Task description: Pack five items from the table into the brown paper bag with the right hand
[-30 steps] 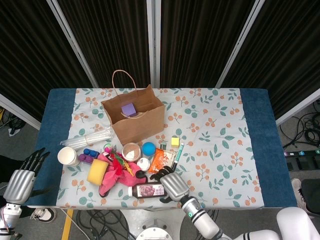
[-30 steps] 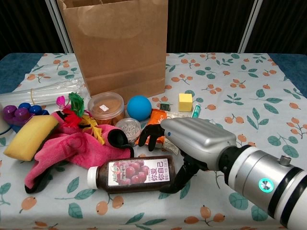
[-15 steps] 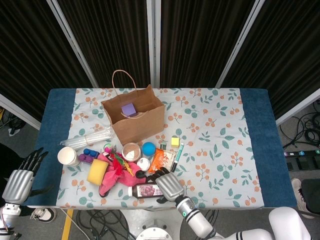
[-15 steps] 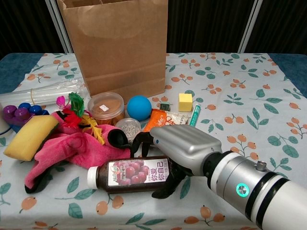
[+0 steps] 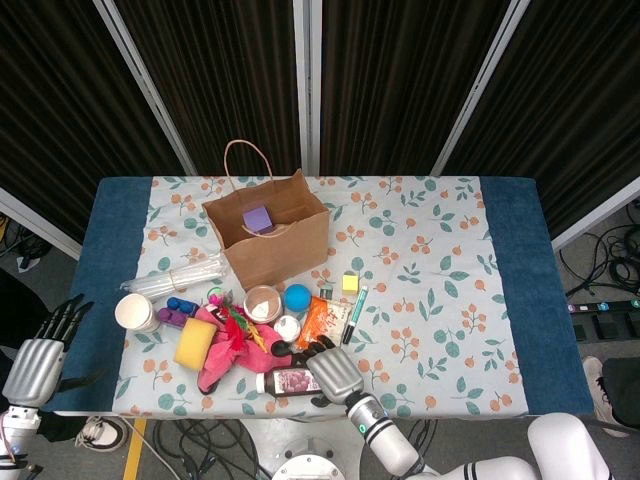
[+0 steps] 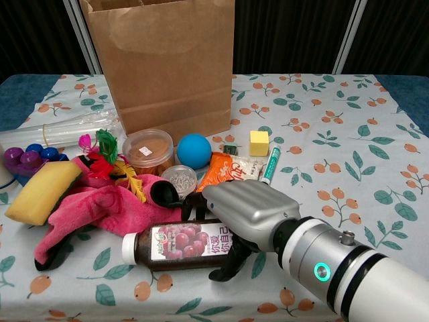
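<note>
The brown paper bag (image 5: pixel 268 232) (image 6: pixel 161 64) stands open at the back left of the table, and a purple block (image 5: pixel 258 219) lies inside it. A dark juice bottle (image 5: pixel 288 381) (image 6: pixel 181 243) lies on its side near the front edge. My right hand (image 5: pixel 335 368) (image 6: pixel 248 208) hovers over the bottle's base end. Its fingers reach down behind the bottle and its thumb comes down in front, straddling it without a clear grip. My left hand (image 5: pixel 35 355) hangs beyond the table's left edge with fingers spread, holding nothing.
Left of the bottle lie a pink cloth (image 6: pixel 100 204) and a yellow sponge (image 6: pixel 41 191). Behind my hand are a blue ball (image 6: pixel 194 150), an orange snack packet (image 6: pixel 231 168), a round tub (image 6: pixel 148 151), a yellow cube (image 6: pixel 259 143) and a green pen (image 6: pixel 271 165). A paper cup (image 5: pixel 135 312) stands far left.
My right hand has slid left from beside the bottle until it sits over the bottle's base end. The bottle lies where it was. The left hand has barely moved.
</note>
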Available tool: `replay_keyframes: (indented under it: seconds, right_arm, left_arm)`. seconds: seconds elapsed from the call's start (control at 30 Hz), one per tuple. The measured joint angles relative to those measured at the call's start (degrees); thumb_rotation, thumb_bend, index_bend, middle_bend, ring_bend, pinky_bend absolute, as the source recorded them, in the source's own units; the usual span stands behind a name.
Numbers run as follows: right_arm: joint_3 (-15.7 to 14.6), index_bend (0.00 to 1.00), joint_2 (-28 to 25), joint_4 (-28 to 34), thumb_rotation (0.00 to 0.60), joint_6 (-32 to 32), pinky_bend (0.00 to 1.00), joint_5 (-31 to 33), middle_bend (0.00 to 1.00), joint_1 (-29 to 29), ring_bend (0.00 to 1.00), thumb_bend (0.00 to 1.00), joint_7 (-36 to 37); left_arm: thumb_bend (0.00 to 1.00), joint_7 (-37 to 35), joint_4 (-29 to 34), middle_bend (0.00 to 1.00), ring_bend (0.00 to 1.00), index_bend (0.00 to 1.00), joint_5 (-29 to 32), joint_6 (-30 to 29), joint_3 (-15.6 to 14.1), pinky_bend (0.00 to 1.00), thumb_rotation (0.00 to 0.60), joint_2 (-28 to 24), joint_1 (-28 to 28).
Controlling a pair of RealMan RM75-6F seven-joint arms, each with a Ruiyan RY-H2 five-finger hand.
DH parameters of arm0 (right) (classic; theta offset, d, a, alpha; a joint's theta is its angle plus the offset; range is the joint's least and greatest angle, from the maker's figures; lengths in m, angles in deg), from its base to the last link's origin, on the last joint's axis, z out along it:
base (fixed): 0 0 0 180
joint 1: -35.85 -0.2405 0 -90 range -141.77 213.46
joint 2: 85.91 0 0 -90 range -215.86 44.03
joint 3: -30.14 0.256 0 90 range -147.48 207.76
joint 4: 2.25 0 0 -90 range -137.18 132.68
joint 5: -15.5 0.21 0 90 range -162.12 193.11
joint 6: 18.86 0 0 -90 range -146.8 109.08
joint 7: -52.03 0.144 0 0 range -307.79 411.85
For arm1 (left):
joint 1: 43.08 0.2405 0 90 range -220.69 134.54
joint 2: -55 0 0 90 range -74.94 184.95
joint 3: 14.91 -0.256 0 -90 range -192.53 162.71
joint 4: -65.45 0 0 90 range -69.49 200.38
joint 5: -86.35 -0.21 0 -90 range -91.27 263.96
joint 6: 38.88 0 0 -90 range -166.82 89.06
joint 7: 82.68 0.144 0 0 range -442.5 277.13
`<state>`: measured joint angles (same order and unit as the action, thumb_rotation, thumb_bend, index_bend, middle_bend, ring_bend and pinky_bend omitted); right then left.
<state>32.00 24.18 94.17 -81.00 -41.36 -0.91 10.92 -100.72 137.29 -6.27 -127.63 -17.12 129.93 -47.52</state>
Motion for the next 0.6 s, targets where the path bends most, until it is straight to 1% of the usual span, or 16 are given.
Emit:
replay_keyframes:
  seconds: [0.17,0.37,0.47,0.6]
  right_arm:
    - [0.0,0.41,0.6,-0.5,0.600,-0.7,0.21,0.0,0.42,-0.1,0.28,0.17,-1.5]
    - [0.0,0.47,1.2,-0.5,0.600,-1.6,0.26,-0.4,0.46,-0.2,0.32,0.22,-2.7]
    - [0.0,0.48,1.0,0.0,0.600,-2.4,0.27,-1.9,0.47,0.0,0.33,0.24,-2.6]
    - [0.1,0.50,0.0,2.1,0.600,-4.1,0.29,-4.6,0.48,0.3,0.34,0.26,-2.2]
  left_arm:
    - [0.05,-0.3,-0.1,0.10,0.06,0.11,0.1,0.0,0.0,0.16,0.600,0.0,0.1]
    - [0.05,-0.5,0.1,0.10,0.06,0.11,0.2,0.1,0.1,0.16,0.600,0.0,0.0]
    - [0.05,-0.6,0.2,0.10,0.06,0.11,0.1,0.0,0.1,0.16,0.600,-0.2,0.1]
    - [0.05,-0.6,0.4,0.10,0.06,0.11,0.0,0.0,0.1,0.16,0.600,-0.2,0.0]
